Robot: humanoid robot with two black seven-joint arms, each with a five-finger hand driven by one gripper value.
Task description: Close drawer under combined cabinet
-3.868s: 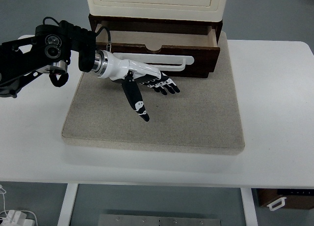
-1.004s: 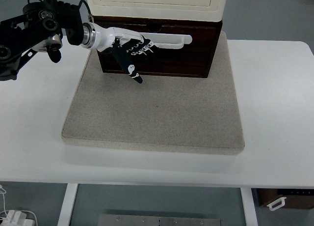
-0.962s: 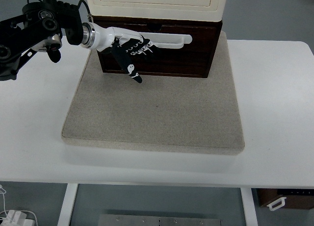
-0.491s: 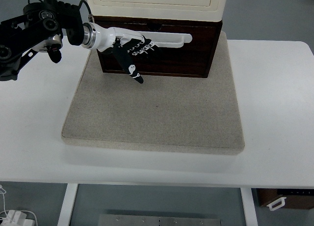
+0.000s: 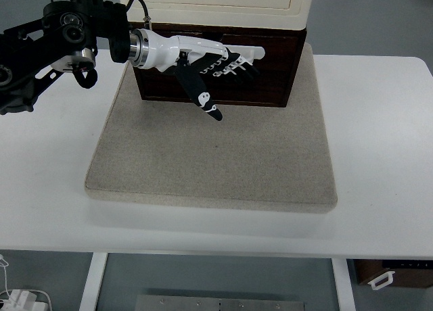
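Where the white table (image 5: pixel 379 155) spreads over a grey floor, a beige mat (image 5: pixel 216 162) carries the cream cabinet (image 5: pixel 215 5), its top cut off by the frame. Under the cabinet the dark drawer (image 5: pixel 270 81) sits pushed in. In front of the drawer the left hand (image 5: pixel 210 64) moves with fingers (image 5: pixel 237 67) extended, gripping nothing. No lettering is readable.

Cabinet (image 5: pixel 215 1) cut off by top edge, only its lower part shows. Left hand (image 5: pixel 203 61) covers part of the drawer (image 5: pixel 270 74) front and its white handle (image 5: pixel 254 52). Can't tell whether the fingers (image 5: pixel 233 67) touch the drawer. Surface (image 5: pixel 379 155) cropped at both sides.
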